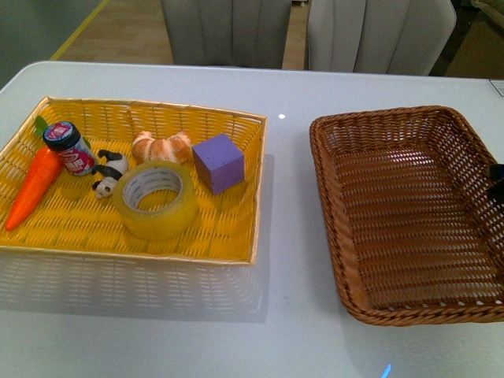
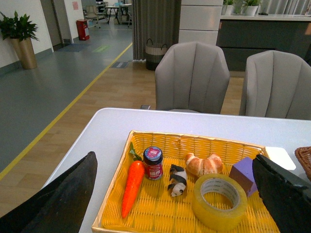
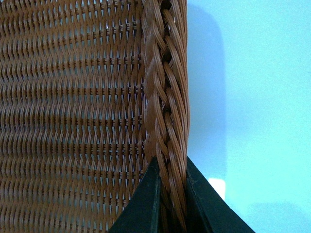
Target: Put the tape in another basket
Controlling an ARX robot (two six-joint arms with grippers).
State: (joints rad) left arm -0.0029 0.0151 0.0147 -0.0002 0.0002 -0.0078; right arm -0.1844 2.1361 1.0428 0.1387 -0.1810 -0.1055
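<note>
The tape (image 1: 156, 200), a wide yellowish translucent roll, lies flat in the yellow woven tray (image 1: 236, 236) on the left of the table; the left wrist view shows the tape (image 2: 219, 201) too. The dark brown wicker basket (image 1: 331, 197) stands on the right with nothing in it. My left gripper (image 2: 177, 204) is held open, nearly level, short of the near side of the yellow tray, its two black fingers wide apart and nothing between them. My right gripper (image 3: 170, 204) is shut on the braided rim of the basket (image 3: 165, 97), one finger inside the wall and one outside; only a dark bit of it shows at the front view's right edge.
The yellow tray also holds a toy carrot (image 1: 33, 187), a small jar (image 1: 69, 147), a panda figure (image 1: 109, 173), a croissant (image 1: 161, 147) and a purple cube (image 1: 220, 162). Two grey chairs (image 1: 228, 31) stand behind the white table (image 1: 287, 260).
</note>
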